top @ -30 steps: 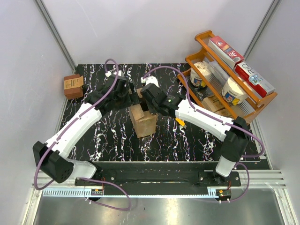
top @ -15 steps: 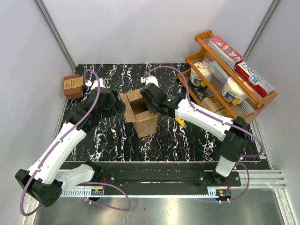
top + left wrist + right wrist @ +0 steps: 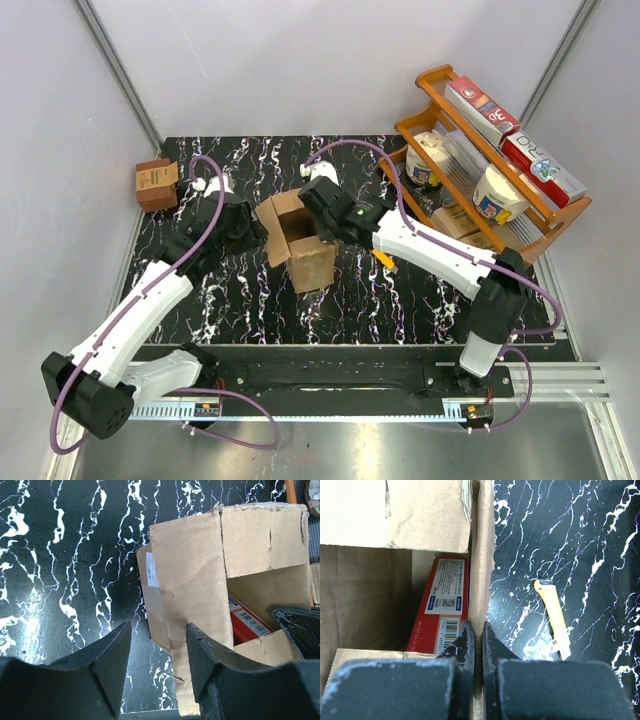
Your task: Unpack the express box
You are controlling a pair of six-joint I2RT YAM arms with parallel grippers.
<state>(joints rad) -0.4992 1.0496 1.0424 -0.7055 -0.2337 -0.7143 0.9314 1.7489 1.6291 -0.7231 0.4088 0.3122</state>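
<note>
The express box [image 3: 312, 264] stands open mid-table with its flaps spread. In the left wrist view its left flap [image 3: 190, 570] hangs outward and a red carton [image 3: 244, 622] lies inside. My left gripper [image 3: 254, 230] is open just left of the box; the flap's lower edge reaches between its jaws [image 3: 159, 652] without being clamped. My right gripper [image 3: 322, 226] is at the box's right side, shut on the upright cardboard wall [image 3: 482, 555]. In the right wrist view its jaws [image 3: 475, 640] pinch that wall, with the red carton [image 3: 442, 605] just inside.
A yellow utility knife [image 3: 384, 260] lies on the black marbled table right of the box, also in the right wrist view [image 3: 552, 617]. A small darker-brown box [image 3: 157, 183] sits at the far left. An orange rack [image 3: 470, 115] with goods stands at the back right.
My left arm has drawn back leftward from over the box, whose left flap has swung outward and open. My right gripper has stayed on the right wall.
</note>
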